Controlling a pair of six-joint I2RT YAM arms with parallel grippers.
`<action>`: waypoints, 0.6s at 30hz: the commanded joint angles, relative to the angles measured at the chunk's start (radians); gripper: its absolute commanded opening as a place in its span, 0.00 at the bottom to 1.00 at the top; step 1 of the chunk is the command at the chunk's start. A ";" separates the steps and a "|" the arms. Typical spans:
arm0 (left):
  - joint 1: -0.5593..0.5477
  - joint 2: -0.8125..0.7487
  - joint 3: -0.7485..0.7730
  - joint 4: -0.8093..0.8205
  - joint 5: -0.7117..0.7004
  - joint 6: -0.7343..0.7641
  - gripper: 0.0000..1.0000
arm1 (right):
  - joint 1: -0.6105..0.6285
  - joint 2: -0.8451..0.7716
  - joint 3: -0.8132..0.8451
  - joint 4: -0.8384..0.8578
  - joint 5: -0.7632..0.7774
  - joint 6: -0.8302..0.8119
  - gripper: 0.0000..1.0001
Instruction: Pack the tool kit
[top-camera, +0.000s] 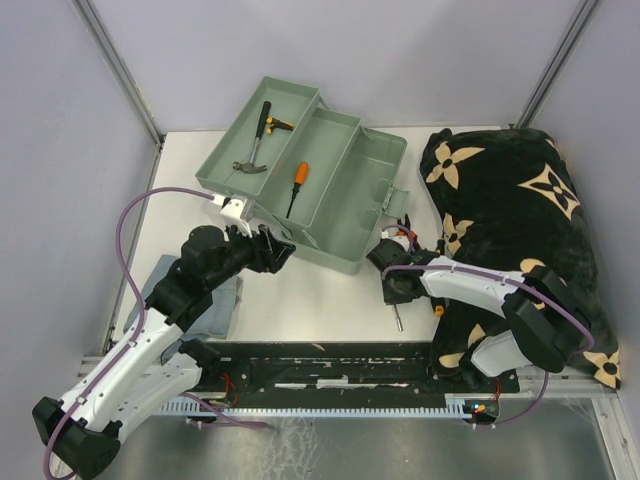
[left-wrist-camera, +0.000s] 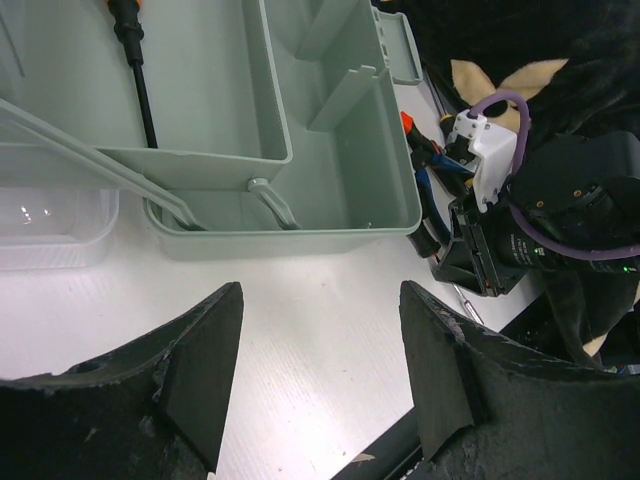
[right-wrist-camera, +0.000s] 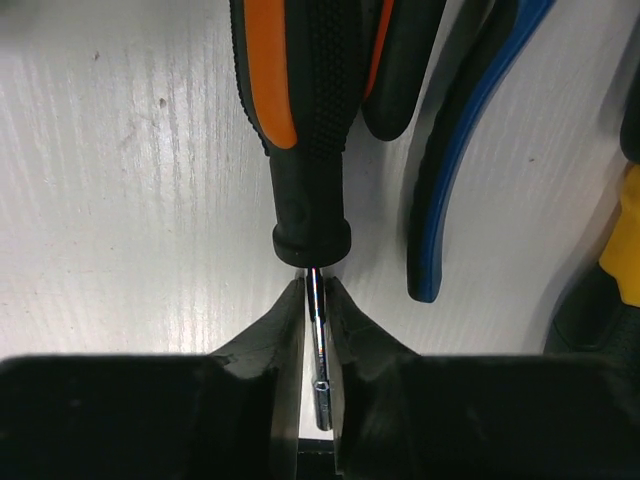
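Pinching: my right gripper (right-wrist-camera: 315, 295) has both fingers pressed onto the bare steel shaft of the screwdriver (right-wrist-camera: 310, 150), just below the handle collar.
Location: the screwdriver lies flat on the white table (right-wrist-camera: 130, 200), right of the toolbox (top-camera: 335, 250) by its near-right corner, close to the edge of the black blanket (top-camera: 520, 220).
Handling (judged): light and rigid. The shaft is thin, round and polished, so it may roll or swivel in the pinch, with the heavier handle hanging beyond my fingers. The ribbed orange-black handle would give a surer hold.
Neighbours: blue-handled pliers (right-wrist-camera: 445, 200) lie alongside the handle, touching it or nearly so. Only the edge of a yellow item (right-wrist-camera: 625, 240) shows beyond them.
Obstruction (judged): the pliers could drag along on lift, and the toolbox wall must be cleared.
Toolbox: open with trays folded out. A hammer (top-camera: 255, 145) and a second screwdriver (top-camera: 297, 185) sit in the trays.
Left gripper (left-wrist-camera: 320, 370): spread wide, holding nothing, over the table near the toolbox's near wall.
Cloth (top-camera: 222, 305): folded under my left arm, well apart from the work.
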 joint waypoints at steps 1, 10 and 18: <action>-0.002 -0.004 -0.009 0.081 0.010 -0.068 0.70 | 0.008 -0.012 -0.051 0.019 0.037 0.013 0.19; -0.002 0.025 -0.038 0.149 0.089 -0.148 0.70 | 0.008 -0.155 -0.159 0.174 -0.076 0.042 0.02; -0.003 0.033 -0.049 0.181 0.100 -0.178 0.72 | 0.009 -0.335 -0.265 0.302 -0.131 0.132 0.02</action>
